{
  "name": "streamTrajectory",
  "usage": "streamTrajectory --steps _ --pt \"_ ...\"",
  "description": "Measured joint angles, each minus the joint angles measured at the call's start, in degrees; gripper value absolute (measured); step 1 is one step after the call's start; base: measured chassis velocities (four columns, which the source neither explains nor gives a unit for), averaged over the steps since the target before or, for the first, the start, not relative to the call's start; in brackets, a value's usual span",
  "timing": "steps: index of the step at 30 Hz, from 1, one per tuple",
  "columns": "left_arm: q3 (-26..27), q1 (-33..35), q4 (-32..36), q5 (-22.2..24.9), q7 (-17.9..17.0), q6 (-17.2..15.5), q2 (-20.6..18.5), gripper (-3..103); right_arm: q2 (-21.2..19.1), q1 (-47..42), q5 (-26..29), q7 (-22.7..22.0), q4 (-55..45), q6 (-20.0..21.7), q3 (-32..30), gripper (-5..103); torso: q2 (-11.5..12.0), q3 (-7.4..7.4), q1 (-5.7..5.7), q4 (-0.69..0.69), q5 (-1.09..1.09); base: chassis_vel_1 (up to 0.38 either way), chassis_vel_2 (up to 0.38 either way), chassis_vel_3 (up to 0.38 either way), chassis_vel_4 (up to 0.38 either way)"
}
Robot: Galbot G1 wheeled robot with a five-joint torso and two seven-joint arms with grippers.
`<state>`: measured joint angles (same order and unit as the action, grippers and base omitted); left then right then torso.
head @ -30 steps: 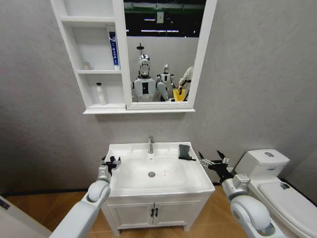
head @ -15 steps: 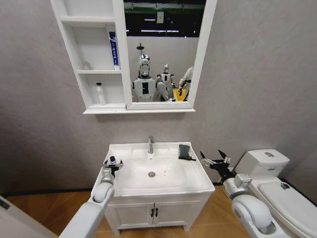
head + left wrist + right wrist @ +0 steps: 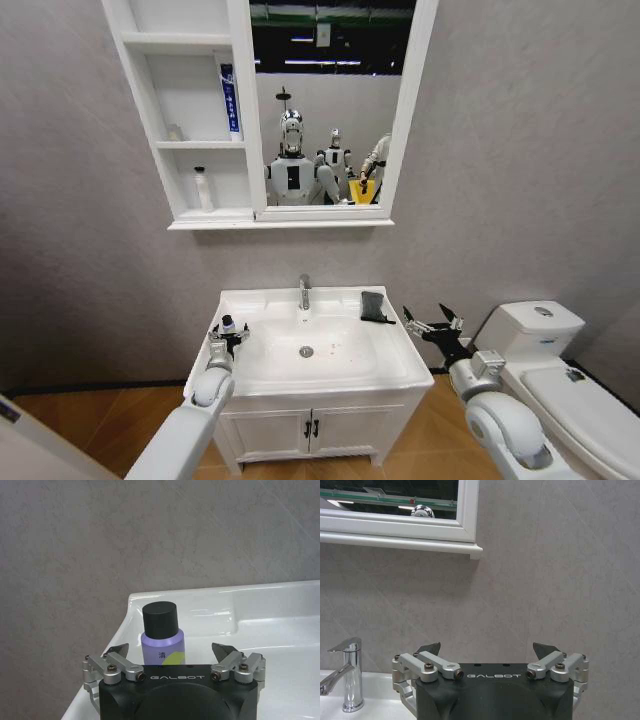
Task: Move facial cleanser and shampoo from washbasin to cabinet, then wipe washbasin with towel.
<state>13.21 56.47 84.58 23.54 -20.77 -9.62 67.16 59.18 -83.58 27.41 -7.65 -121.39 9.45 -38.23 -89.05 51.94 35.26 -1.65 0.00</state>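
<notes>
Left gripper [image 3: 171,652] wide open, closer to the purple bottle [image 3: 161,632] than a second ago, fingers now flanking it on the washbasin [image 3: 390,372] left rim; grasp looks next. Right gripper [image 3: 432,322] open, idle beside basin. Towel [image 3: 374,306] sits back right. Cabinet [image 3: 190,140] above.

The left gripper [image 3: 226,331] is held forward with fingers [image 3: 119,650] spread wide. The right gripper [image 3: 433,325] is raised at the right, fingers [image 3: 429,649] likewise parted.
</notes>
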Motion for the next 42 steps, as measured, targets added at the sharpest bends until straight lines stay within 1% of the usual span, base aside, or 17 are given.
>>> streamTrajectory --steps 3,7,12,15,18,21,22,24,25,27,28,30,31,33,36,40,42 --pt "-0.01 -0.04 -0.37 0.06 0.7 0.01 0.2 77 -0.37 0.05 -0.01 0.32 0.42 -0.23 -0.02 100 0.0 0.0 0.0 0.0 0.0 0.0 0.0 0.0 0.0" --pt "0.0 -0.17 -0.63 0.2 0.89 0.08 0.46 66 -0.53 0.16 0.02 0.34 0.52 -0.25 -0.02 100 0.0 0.0 0.0 0.0 0.0 0.0 0.0 0.0 0.0" --pt "0.13 -0.09 -0.48 0.7 1.18 0.19 0.55 45 -0.59 0.3 0.05 0.34 0.61 -0.27 0.0 100 0.0 0.0 0.0 0.0 0.0 0.0 0.0 0.0 0.0" --pt "0.32 0.17 0.8 1.35 1.07 -0.35 -0.03 42 -0.59 0.26 0.05 0.34 0.61 -0.34 0.0 100 0.0 0.0 0.0 0.0 -0.01 0.0 0.0 0.0 0.0" --pt "0.07 0.64 4.02 2.79 -1.0 -1.62 -1.71 42 -0.58 0.16 0.02 0.32 0.61 -0.37 -0.01 100 0.0 0.0 0.0 0.0 -0.01 0.0 0.0 0.0 0.0" --pt "-1.05 1.61 12.1 7.79 -4.92 -4.34 -5.65 42 -0.56 0.11 -0.09 0.28 0.58 -0.37 0.02 100 0.0 0.0 0.0 0.0 -0.04 0.0 0.0 0.0 0.0" --pt "-1.05 1.61 12.1 7.79 -4.92 -4.34 -5.65 42 -0.56 0.11 -0.09 0.28 0.58 -0.37 0.02 100 0.0 0.0 0.0 0.0 -0.04 0.0 0.0 0.0 0.0" --pt "-1.37 1.26 21.22 14.26 -8.24 -7.42 -10.67 42 -0.37 0.08 -0.45 0.25 0.54 -0.37 0.59 100 0.01 0.0 0.0 0.01 0.03 0.0 0.0 0.0 0.0" --pt "-1.37 1.26 21.22 14.26 -8.24 -7.42 -10.67 42 -0.37 0.08 -0.45 0.25 0.54 -0.37 0.59 100 0.01 0.0 0.0 0.01 0.03 0.0 0.0 0.0 0.0" --pt "-1.42 -1.5 28.1 21.68 -11.43 -10.74 -17.04 42 -0.19 0.0 -0.99 0.19 0.21 -0.25 1.37 100 0.01 0.0 -0.01 0.0 -0.04 0.0 0.0 0.0 0.0" --pt "-1.42 -1.5 28.1 21.68 -11.43 -10.74 -17.04 42 -0.19 0.0 -0.99 0.19 0.21 -0.25 1.37 100 0.01 0.0 -0.01 0.0 -0.04 0.0 0.0 0.0 0.0" --pt "-1.07 -6.09 33.47 29.84 -13.31 -13.88 -24.62 42 -0.17 0.07 -1.24 -0.07 -0.33 0.2 2.29 100 0.0 0.0 -0.01 0.0 0.03 0.0 0.0 0.0 0.0" --pt "-1.07 -6.09 33.47 29.84 -13.31 -13.88 -24.62 42 -0.17 0.07 -1.24 -0.07 -0.33 0.2 2.29 100 0.0 0.0 -0.01 0.0 0.03 0.0 0.0 0.0 0.0" --pt "-0.61 -11.47 36.88 37.66 -13.56 -17.08 -31.12 42 -0.28 0.19 -1.37 -0.26 -0.75 0.7 2.89 100 0.01 0.0 0.0 0.01 -0.01 0.0 0.0 0.0 0.0" --pt "-1.04 -18.38 37.65 44.09 -12.8 -18.77 -36.08 42 -0.32 0.23 -1.44 -0.34 -1.15 1.09 3.31 100 0.01 0.0 -0.01 0.0 -0.01 0.0 0.0 0.0 0.0" --pt "-2.26 -24.5 35.75 48.39 -10.62 -19.77 -38.46 42 -0.49 0.29 -1.51 -0.42 -1.27 1.22 3.58 100 0.0 0.0 -0.01 0.0 -0.01 0.0 0.0 0.0 0.0" --pt "-4.41 -31.16 32.69 50.74 -7.86 -20.61 -39.77 42 -0.77 0.31 -1.51 -0.48 -1.45 1.38 3.7 100 0.01 0.0 0.0 0.0 -0.02 0.0 0.0 0.0 0.0"
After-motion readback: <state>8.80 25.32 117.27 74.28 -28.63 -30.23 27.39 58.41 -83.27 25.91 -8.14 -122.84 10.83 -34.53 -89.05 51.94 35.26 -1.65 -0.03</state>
